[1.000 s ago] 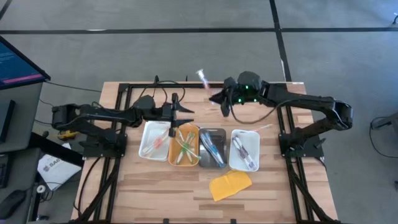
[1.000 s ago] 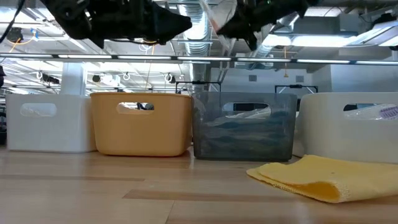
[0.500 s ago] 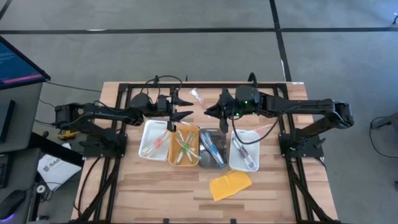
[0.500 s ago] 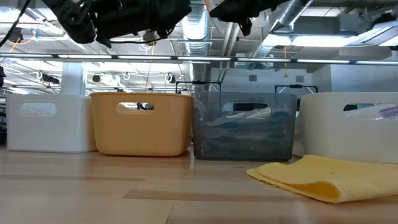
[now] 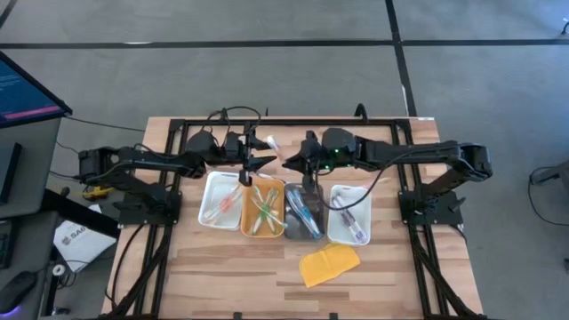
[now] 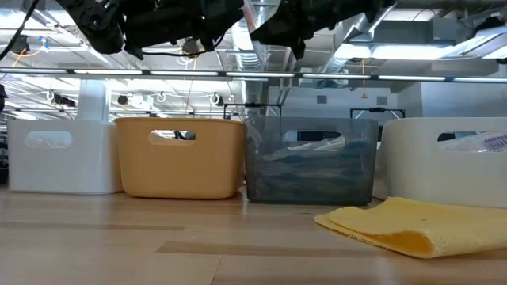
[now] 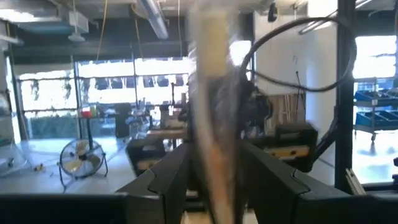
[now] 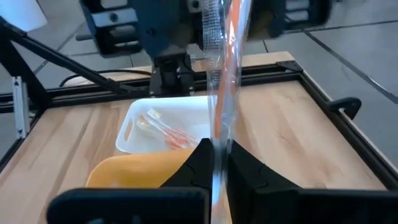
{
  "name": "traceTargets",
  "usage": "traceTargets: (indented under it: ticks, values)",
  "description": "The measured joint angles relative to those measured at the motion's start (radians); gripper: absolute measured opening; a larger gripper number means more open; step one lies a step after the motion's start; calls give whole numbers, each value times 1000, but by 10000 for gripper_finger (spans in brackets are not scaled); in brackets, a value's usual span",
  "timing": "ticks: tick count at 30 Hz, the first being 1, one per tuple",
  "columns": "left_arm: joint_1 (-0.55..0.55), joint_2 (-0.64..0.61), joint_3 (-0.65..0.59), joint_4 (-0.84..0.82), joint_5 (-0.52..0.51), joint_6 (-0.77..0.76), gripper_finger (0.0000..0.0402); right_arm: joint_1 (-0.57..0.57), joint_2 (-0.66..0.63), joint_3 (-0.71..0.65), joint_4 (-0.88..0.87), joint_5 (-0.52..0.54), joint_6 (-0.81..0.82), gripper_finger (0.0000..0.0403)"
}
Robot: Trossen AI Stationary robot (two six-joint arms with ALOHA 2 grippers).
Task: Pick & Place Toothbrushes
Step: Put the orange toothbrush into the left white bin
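A toothbrush (image 8: 225, 68) with an orange-pink handle, in a clear wrapper, is held up above the far ends of the trays by my right gripper (image 8: 215, 163), which is shut on it. The right gripper (image 5: 289, 163) reaches in from the table's right. My left gripper (image 5: 257, 151) faces it from the left, open. Its fingers (image 7: 168, 180) point at the blurred wrapper (image 7: 214, 124). Other toothbrushes lie in the white tray (image 5: 212, 206), orange tray (image 5: 250, 222), grey tray (image 5: 316, 229) and right white tray (image 5: 335, 224). My right gripper pinches the wrapped toothbrush's lower part (image 8: 217, 134) between its two fingers, coming roughly level from the table's right. The toothbrush stands up out of the fingers, lifted clear of the trays, its top end (image 5: 267, 140) leaning toward my left gripper. Whether my left gripper touches the wrapper, I cannot tell.
Three trays and a fourth stand side by side mid-table. A yellow pad (image 5: 329, 264) lies in front of them, toward the near edge. A black frame (image 5: 293, 120) runs along the table's far edge and sides. Bare wood lies near the front edge.
My right gripper has carried the toothbrush toward the table's left and a little toward the near edge, bringing it up to my left gripper's fingertips. The toothbrush stays lifted clear. My left gripper has rolled and tipped upward, staying in place.
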Motion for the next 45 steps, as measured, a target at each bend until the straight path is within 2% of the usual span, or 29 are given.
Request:
traceTargets:
  ticks: [7,17,28,38,45]
  values:
    - [-1,-1,0,-17,-11,-2,145,30,-10,0,46,1,-27,12]
    - [-4,-1,0,-19,-15,-8,145,-12,-10,0,75,-2,-27,12]
    - [-4,-1,-1,-12,-15,-10,145,-8,-10,0,155,-7,-45,12]
    - [-4,-1,-1,-14,-5,-40,145,-8,86,6,183,-42,-28,12]
    - [-5,-1,-1,-20,-4,-41,145,-8,89,26,184,-56,-33,12]
